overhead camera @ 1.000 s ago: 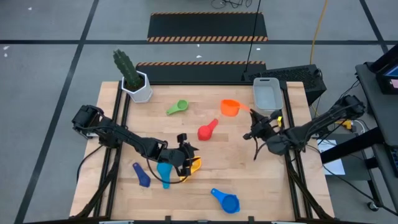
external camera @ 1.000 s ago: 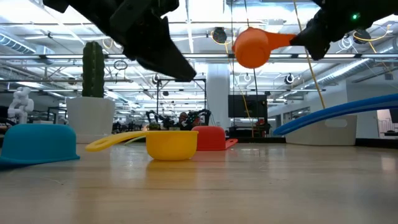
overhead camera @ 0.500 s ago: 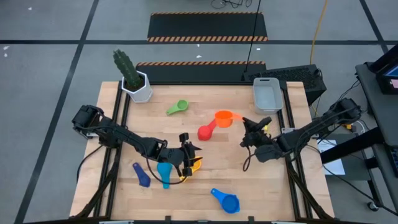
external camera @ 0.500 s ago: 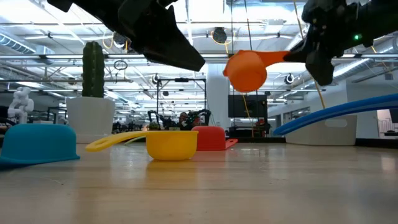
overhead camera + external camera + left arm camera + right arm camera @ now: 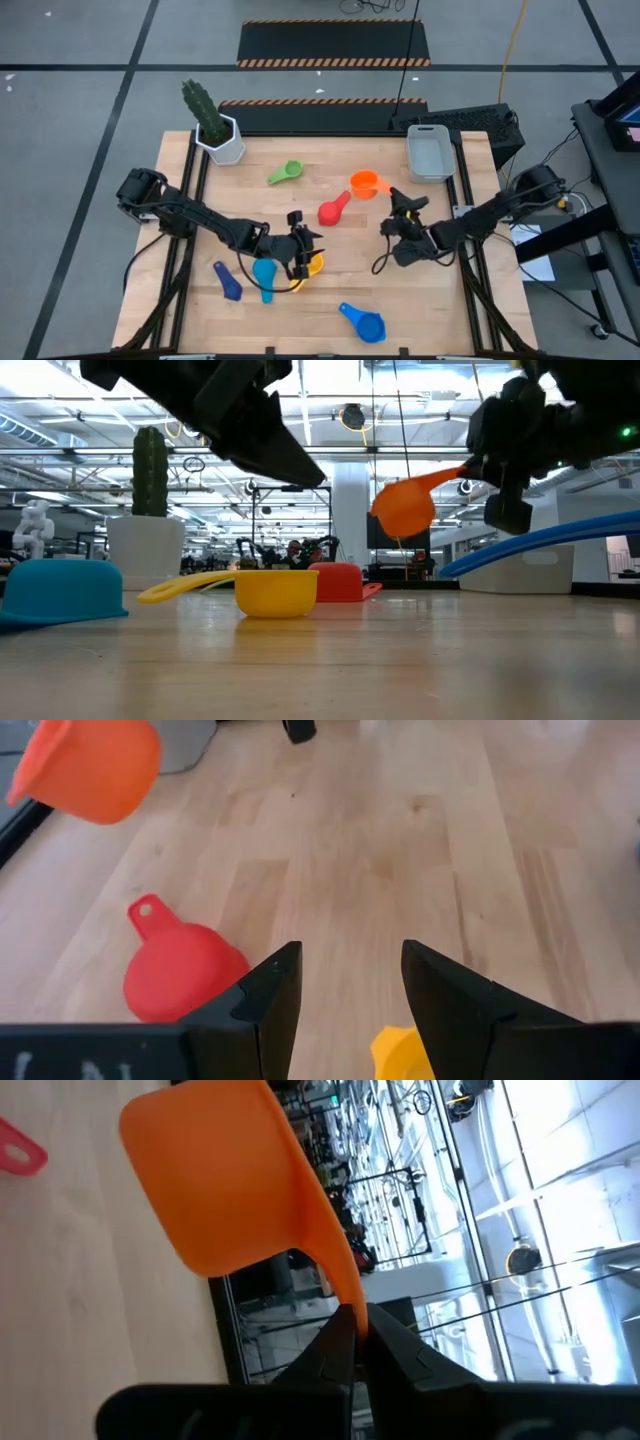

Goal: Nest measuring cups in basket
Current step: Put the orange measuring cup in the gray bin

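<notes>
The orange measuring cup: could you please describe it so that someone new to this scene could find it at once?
Start at the grey-blue basket in the table's far right corner, then move toward the table's middle. There the right gripper, shut on the handle, holds the orange measuring cup in the air. It is the only cup off the table; its nearest neighbour, the red cup, lies on the wood.

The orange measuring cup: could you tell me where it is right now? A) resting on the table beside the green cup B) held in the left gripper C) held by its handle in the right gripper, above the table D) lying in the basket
C: the right gripper pinches the handle of the orange measuring cup, which hangs clear of the table in the low view.
</notes>
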`<state>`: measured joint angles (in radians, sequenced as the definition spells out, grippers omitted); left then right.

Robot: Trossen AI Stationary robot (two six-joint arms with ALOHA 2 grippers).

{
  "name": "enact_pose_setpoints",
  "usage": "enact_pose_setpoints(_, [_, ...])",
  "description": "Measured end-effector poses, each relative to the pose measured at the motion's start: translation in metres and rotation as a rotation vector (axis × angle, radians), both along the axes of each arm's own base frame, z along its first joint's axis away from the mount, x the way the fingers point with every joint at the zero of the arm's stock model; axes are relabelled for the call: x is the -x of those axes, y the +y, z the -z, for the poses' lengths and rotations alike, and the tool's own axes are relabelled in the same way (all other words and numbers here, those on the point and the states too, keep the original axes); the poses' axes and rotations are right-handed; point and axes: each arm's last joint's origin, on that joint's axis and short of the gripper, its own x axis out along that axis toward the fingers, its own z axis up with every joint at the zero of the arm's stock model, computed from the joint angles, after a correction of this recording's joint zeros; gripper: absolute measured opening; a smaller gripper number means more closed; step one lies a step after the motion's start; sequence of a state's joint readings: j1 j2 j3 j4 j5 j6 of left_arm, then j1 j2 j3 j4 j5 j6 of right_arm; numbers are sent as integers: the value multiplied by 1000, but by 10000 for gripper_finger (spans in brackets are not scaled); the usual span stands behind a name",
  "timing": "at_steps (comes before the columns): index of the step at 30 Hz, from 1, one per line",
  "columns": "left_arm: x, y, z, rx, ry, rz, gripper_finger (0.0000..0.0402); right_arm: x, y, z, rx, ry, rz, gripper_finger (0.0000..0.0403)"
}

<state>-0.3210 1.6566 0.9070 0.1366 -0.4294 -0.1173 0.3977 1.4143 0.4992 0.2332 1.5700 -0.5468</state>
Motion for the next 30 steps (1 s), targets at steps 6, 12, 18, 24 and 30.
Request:
enact_pose_setpoints(6, [2,1,4,21,-47,-3,177,-4,-9,7,15,38,46,0])
enact_pose_setpoints(12, [0,0,1,19,-87,9,177,-5,-14,8,48,125,69,0])
enact_pose_setpoints(18, [-3,1,-3,-12,-125,32,177,-9,-24,-6,-1,-5,116,0])
enact_pose_setpoints(24, [-6,11,-5,-61,-135,26,177,-15,-40,-22,-49,-151,190,0])
enact_pose_setpoints(30, [-3,32,-31,-129,-206,4,177,-19,-70,-39,-132,-291,192,0])
